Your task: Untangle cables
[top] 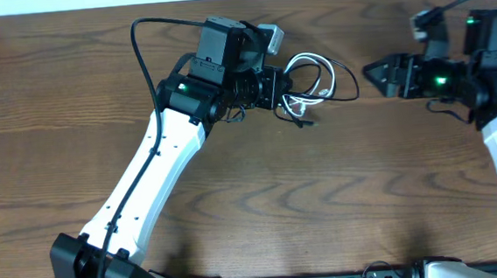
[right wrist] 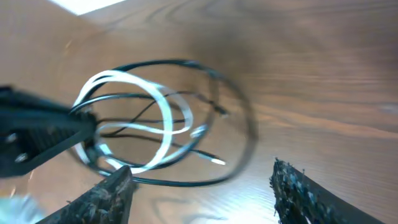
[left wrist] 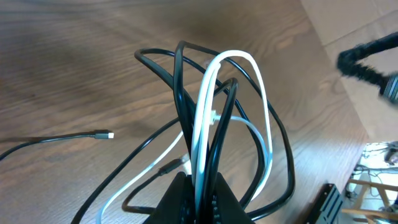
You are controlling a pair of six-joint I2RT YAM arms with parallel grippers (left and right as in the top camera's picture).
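With the cables (left wrist: 201, 118) clamped in the left gripper (left wrist: 198, 186) at the far middle of the table (top: 236, 210), the wide-open right gripper (top: 374, 75) is to be closed on a single outer black loop (right wrist: 250, 130) and drawn away slowly.

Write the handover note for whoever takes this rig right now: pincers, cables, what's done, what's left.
Left pincer: shut on the white cable and black cables, pinched together.
Right pincer: open, empty, facing the bundle, apart from it.
Where: one looped tangle at the far middle of the table; one plug end hangs loose in the air.
Done: bundle gripped.
Left: nothing separated; every cord remains to be pulled free.
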